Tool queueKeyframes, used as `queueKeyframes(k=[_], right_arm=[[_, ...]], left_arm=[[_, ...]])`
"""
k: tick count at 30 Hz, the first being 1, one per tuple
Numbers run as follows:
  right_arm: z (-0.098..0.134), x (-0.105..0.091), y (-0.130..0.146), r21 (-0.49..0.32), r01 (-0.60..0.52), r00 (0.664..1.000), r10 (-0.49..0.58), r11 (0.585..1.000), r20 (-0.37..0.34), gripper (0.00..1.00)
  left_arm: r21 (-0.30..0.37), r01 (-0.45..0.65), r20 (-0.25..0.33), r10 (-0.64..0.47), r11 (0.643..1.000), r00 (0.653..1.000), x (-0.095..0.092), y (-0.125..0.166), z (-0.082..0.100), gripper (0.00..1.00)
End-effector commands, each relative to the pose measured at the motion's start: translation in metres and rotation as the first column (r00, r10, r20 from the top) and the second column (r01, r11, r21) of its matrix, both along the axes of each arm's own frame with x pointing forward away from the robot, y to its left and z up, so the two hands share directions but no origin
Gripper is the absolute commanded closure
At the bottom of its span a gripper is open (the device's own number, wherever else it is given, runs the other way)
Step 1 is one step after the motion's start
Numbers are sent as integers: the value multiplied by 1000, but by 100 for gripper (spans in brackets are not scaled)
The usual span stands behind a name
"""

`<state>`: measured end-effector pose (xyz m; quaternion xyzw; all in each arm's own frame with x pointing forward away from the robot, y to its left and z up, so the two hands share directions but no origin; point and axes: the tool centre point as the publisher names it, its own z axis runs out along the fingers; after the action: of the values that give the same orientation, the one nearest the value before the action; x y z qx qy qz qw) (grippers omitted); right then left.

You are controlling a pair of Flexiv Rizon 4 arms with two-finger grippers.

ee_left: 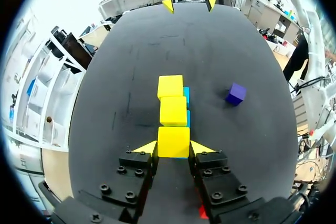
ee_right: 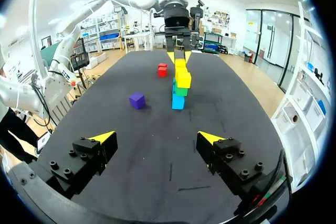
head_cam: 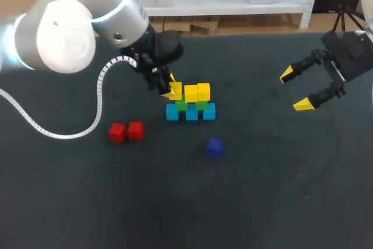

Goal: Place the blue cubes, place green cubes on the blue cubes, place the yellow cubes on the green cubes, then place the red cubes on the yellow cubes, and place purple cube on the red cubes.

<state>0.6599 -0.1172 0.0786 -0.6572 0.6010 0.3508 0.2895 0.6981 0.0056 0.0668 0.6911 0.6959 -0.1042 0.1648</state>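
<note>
A stack stands mid-table: blue cubes (head_cam: 192, 113) in a row at the bottom, green cubes (head_cam: 200, 105) on them, and two yellow cubes (head_cam: 197, 92) on top. My left gripper (head_cam: 173, 87) is at the stack's left end, shut on a third yellow cube (ee_left: 173, 141) that sits level with the other two (ee_left: 172, 109). Two red cubes (head_cam: 126, 131) lie side by side left of the stack. The purple cube (head_cam: 214, 147) lies in front of it, also seen in the right wrist view (ee_right: 137, 100). My right gripper (head_cam: 295, 90) hovers open and empty far to the right (ee_right: 157, 138).
My left arm's white coiled cable (head_cam: 96, 106) hangs over the table's left part, behind the red cubes. The dark table top (head_cam: 262, 190) stretches bare in front of the purple cube and to the right of the stack.
</note>
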Motion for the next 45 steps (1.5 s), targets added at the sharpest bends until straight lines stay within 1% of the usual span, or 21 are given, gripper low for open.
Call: queueKeyframes(k=[1,3,4,6,7,9,13,14,21,22,33,45], right_arm=[[0,0,0,1,0,1000,0,1000,1,0],[0,0,0,1,0,1000,0,1000,1,0],[0,0,0,1,0,1000,0,1000,1,0],[0,0,0,1,0,1000,0,1000,1,0],[0,0,0,1,0,1000,0,1000,1,0],[0,0,0,1,0,1000,0,1000,1,0],[0,0,0,1,0,1000,0,1000,1,0],[0,0,0,1,0,1000,0,1000,1,0],[0,0,0,1,0,1000,0,1000,1,0],[0,0,0,1,0,1000,0,1000,1,0],[0,0,0,1,0,1000,0,1000,1,0],[0,0,0,1,0,1000,0,1000,1,0]], left_arm=[[-3,-1,-6,1,1000,1000,3,0,-3,100],[0,-1,-6,1,1000,1000,4,0,-3,100],[-12,-6,-8,6,1000,1000,4,0,-3,100],[-1,-6,-8,6,1000,1000,4,1,-3,100],[-15,-7,-9,7,1000,1000,4,1,-4,100],[-4,-5,-7,5,1000,1000,4,1,-3,100],[-21,-8,-10,8,1000,1000,4,1,-4,100],[-12,-6,-9,6,1000,1000,4,1,-4,100],[-4,-3,-14,3,1000,1000,3,0,-5,100],[-11,-3,-16,3,1000,1000,3,0,-5,100],[-2,-2,-22,2,1000,1000,3,-2,-8,100],[-9,-4,-24,4,1000,1000,5,-2,-9,100]])
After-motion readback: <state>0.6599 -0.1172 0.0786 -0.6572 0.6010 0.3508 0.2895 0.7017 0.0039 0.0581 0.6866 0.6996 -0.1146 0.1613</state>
